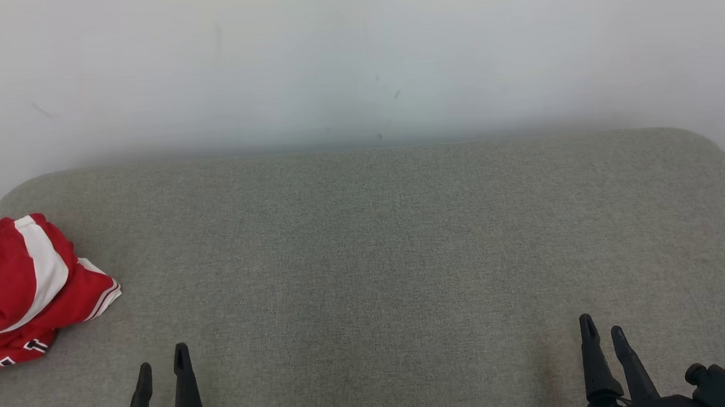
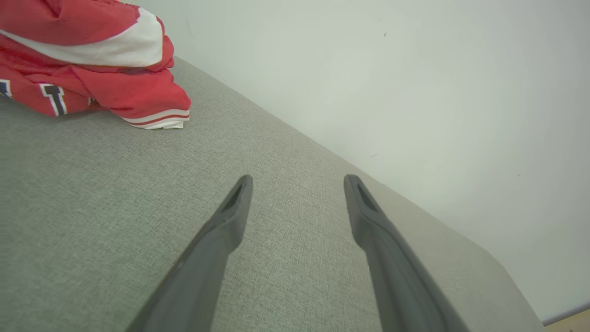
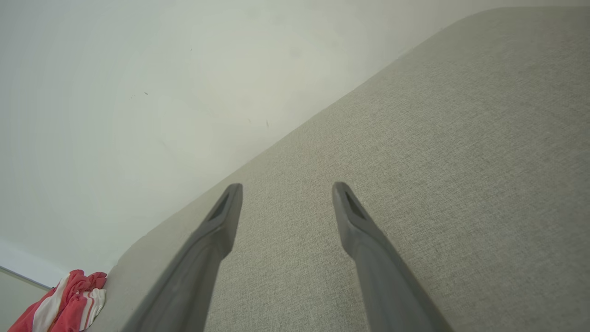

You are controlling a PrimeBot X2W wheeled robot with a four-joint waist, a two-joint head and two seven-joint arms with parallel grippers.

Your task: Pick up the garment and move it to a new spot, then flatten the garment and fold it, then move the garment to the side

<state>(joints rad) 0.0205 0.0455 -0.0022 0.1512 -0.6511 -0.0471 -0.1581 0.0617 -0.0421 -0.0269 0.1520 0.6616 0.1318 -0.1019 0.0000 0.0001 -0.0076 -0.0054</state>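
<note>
Evidently nothing is gripped yet; the red garment (image 1: 32, 285) lies bunched at the grey surface's (image 1: 376, 245) far left edge; left gripper (image 1: 163, 362) and right gripper (image 1: 602, 329) hover wide-jawed, empty, presumably ready to reach.

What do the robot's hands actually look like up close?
Each is a plain two-finger claw. The left gripper and right gripper look alike: long, slim, matte dark-grey fingers that taper to rounded tips, with a narrow slot-shaped recess near each tip. Behind the right one sits a black housing with a round knob and a small teal mark.
</note>
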